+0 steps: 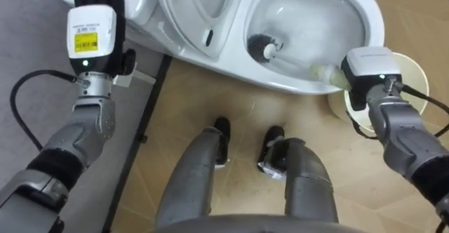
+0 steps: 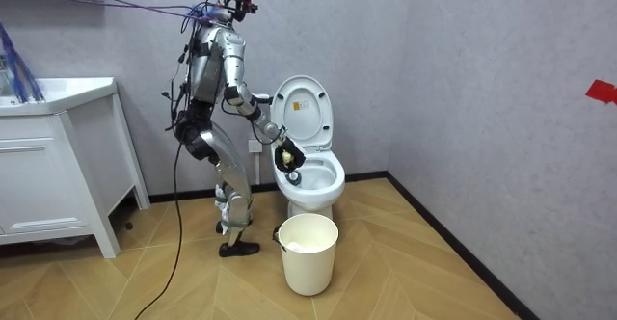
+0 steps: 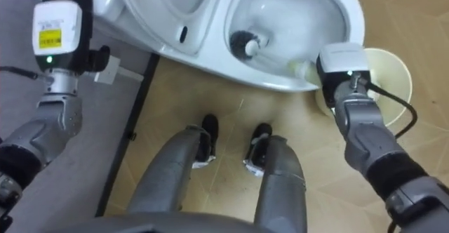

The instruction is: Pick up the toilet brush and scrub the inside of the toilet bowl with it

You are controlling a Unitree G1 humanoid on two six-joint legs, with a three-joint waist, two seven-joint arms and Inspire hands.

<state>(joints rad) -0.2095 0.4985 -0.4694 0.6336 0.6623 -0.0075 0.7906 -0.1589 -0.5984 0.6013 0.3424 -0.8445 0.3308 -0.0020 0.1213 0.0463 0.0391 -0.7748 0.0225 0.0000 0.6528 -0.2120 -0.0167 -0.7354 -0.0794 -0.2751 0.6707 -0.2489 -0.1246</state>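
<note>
Scrub underway: brush [image 1: 270,49] head down in bowl [image 1: 309,8], R hand [image 1: 368,68] fingers clamped on its handle. L hand [image 1: 95,29] by tank [image 1: 140,5], fingers straight, idle. Prob. more scrubbing to do.

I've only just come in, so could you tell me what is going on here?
The robot stands at the toilet, whose lid is up. Its right hand holds a brush with the head down inside the toilet. Its left hand is raised, open and empty, to the toilet's left. A bucket stands on the floor alongside.
</note>
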